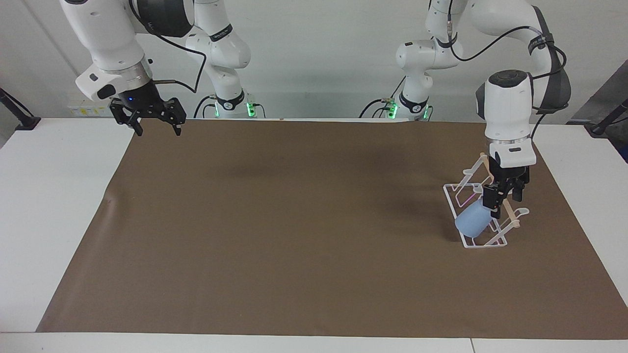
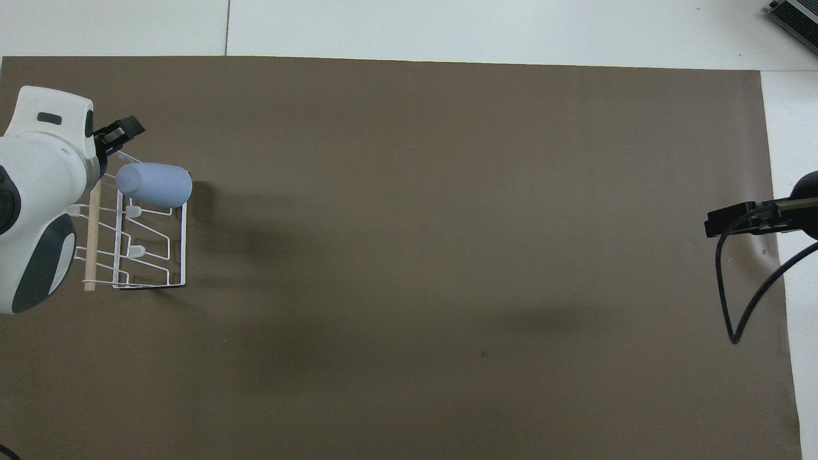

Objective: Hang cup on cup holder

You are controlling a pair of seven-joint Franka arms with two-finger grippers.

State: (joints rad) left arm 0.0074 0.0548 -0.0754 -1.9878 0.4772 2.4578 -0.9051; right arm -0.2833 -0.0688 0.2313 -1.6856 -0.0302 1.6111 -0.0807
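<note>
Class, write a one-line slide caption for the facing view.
Light-blue cup hung on the white wire cup holder, left gripper open just above it; right gripper waits open.

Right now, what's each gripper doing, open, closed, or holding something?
Left gripper: open, over the cup holder, holding nothing; the cup sits on a prong.
Right gripper: open, empty, waiting.
</note>
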